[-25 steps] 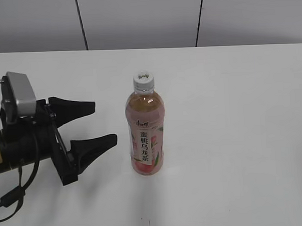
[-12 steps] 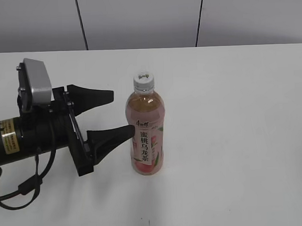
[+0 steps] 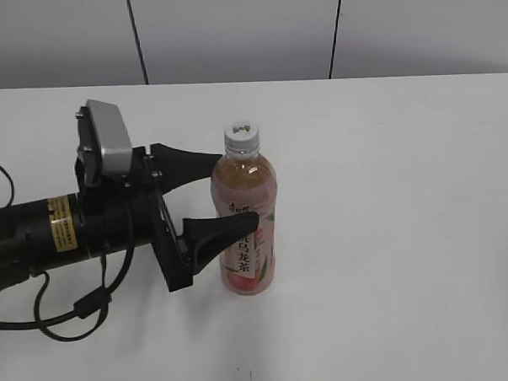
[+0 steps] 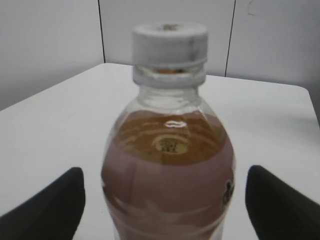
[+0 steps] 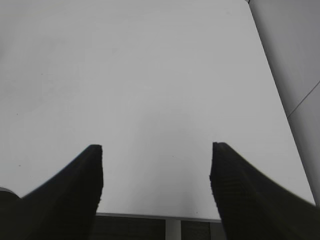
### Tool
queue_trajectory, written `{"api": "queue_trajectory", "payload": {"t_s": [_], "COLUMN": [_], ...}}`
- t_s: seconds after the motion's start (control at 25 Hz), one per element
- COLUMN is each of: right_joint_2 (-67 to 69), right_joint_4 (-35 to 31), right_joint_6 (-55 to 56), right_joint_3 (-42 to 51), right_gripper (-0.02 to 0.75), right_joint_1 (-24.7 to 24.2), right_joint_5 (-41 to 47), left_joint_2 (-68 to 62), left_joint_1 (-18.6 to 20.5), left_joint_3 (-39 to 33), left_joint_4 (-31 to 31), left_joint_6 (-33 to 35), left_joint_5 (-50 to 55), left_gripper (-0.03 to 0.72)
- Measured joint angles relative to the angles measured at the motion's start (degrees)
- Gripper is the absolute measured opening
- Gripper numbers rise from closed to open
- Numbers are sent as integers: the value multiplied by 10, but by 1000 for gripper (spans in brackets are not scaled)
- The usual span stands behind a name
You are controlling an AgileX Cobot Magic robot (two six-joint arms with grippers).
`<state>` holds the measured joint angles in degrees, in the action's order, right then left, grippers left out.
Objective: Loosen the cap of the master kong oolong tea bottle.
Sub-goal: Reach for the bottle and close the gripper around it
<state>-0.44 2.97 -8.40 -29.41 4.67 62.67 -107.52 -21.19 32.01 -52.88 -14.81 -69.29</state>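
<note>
The master kong oolong tea bottle [image 3: 246, 224] stands upright near the middle of the white table [image 3: 391, 235], with its pink peach label facing me. Its white ribbed cap [image 3: 241, 137] is on the neck. My left gripper [image 3: 229, 190] is open, and its two black fingers straddle the bottle's body from the left without touching it. In the left wrist view the bottle [image 4: 168, 180] fills the middle between the two fingertips [image 4: 165, 200], with the cap [image 4: 170, 43] above. My right gripper [image 5: 156, 170] is open and empty over bare table; it is out of the exterior view.
A grey wall [image 3: 239, 31] with dark panel seams stands behind the table's far edge. The table's edge shows in the right wrist view [image 5: 150, 216] just under the fingers.
My left arm has moved right across the table, from well left of the bottle until its open fingers lie either side of the bottle. The bottle has not moved.
</note>
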Motion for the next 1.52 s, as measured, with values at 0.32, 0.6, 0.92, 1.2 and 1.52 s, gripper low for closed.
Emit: {"api": "queue_trajectory", "payload": {"t_s": [0.32, 0.6, 0.92, 1.2, 1.52], "right_joint_2": [0, 0, 0, 0, 0], "right_joint_4": [0, 0, 0, 0, 0], "right_joint_6": [0, 0, 0, 0, 0], "right_joint_3": [0, 0, 0, 0, 0], "right_gripper": [511, 511, 510, 510, 510], "right_joint_1": [0, 0, 0, 0, 0], "right_joint_5": [0, 0, 0, 0, 0], "left_joint_2": [-59, -75, -75, -75, -75], "left_joint_1": [-28, -32, -34, -34, -34], "left_joint_3": [43, 56, 56, 56, 56], "left_joint_4": [7, 27, 28, 23, 23], "left_joint_6": [-2, -2, -2, -2, -2], "left_joint_5": [0, 0, 0, 0, 0], "left_gripper": [592, 592, 516, 433, 433]}}
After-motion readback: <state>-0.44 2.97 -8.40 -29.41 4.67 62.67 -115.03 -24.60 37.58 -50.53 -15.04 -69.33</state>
